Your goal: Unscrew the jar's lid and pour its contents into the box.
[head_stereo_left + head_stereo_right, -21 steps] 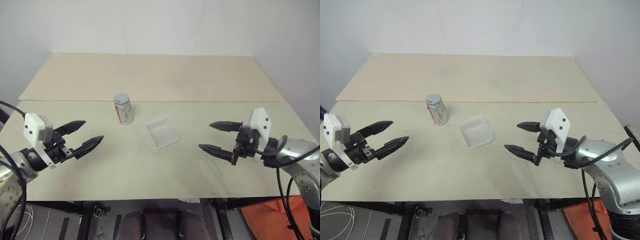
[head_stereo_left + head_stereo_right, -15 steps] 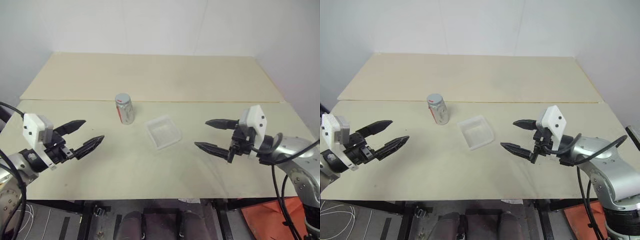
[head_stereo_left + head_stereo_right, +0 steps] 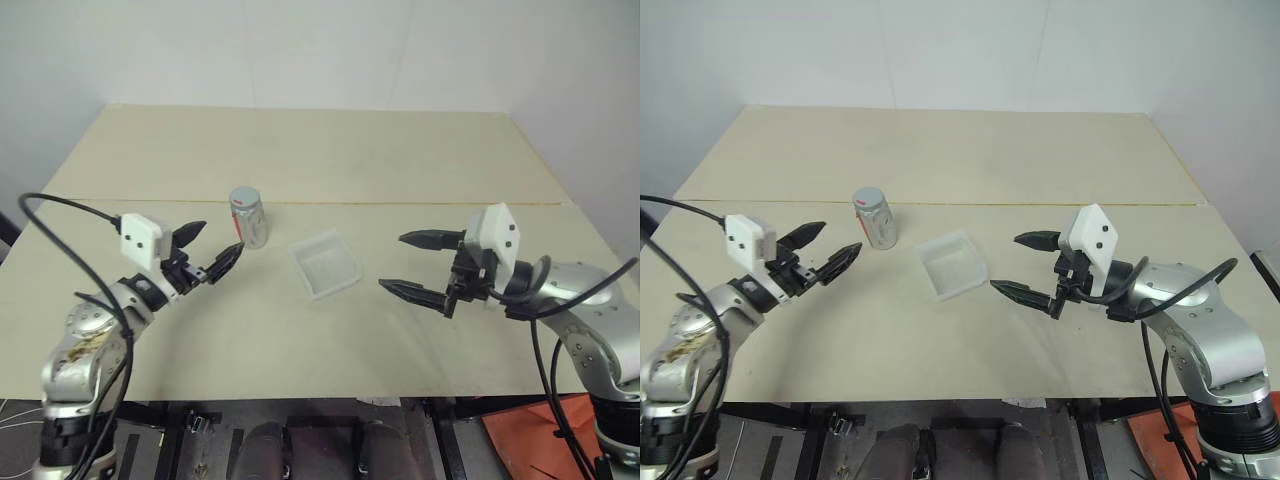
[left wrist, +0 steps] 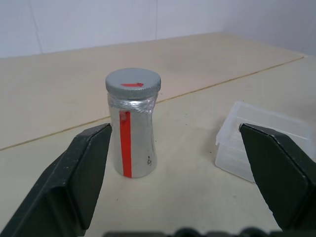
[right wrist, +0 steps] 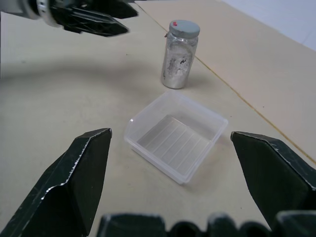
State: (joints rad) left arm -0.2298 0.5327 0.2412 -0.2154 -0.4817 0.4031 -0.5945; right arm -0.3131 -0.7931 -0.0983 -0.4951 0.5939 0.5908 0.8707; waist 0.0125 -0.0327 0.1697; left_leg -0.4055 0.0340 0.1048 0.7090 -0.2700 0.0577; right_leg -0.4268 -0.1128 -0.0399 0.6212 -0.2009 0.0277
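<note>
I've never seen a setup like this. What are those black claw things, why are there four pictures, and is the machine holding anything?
It's a two-armed robot. The claws are its grippers: the left gripper and right gripper, both open and holding nothing. Two pictures come from cameras in its head, looking down over the table. The other two come from cameras on its wrists, looking out between the fingers. On the table stands a small silvery jar with its grey lid on, and beside it a clear plastic box, empty as far as I can see.

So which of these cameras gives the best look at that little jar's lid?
The left wrist view: the lid sits close and centred, its ribbed edge and red mark plain. The right wrist view shows it smaller and farther off; both eye views show it from above as a tiny grey disc.
</note>
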